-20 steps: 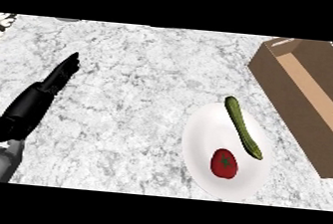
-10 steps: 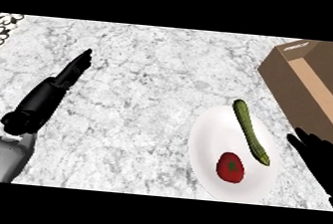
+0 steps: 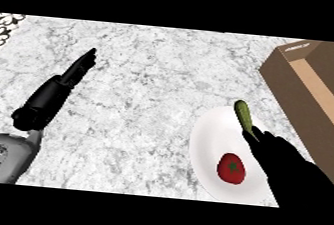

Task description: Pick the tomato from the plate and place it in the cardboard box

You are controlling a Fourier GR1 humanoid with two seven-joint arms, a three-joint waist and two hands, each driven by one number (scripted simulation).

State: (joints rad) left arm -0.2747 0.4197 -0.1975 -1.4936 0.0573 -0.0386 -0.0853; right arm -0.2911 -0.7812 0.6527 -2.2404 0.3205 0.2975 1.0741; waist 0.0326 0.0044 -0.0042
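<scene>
Head view, one tomato [image 3: 231, 168], one cucumber [image 3: 244, 116], one plate [image 3: 210, 143], one cardboard box [image 3: 326, 106]

plate [image 3: 205, 153]: right side hidden by right robot hand [image 3: 288, 163] | cardboard box [image 3: 316, 97]: cut off right

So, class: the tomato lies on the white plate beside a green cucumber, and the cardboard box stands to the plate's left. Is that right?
Not quite. In the head view the cardboard box stands to the right of the white plate, not its left. The rest holds: the tomato lies on that plate, with the green cucumber beside it.
</scene>
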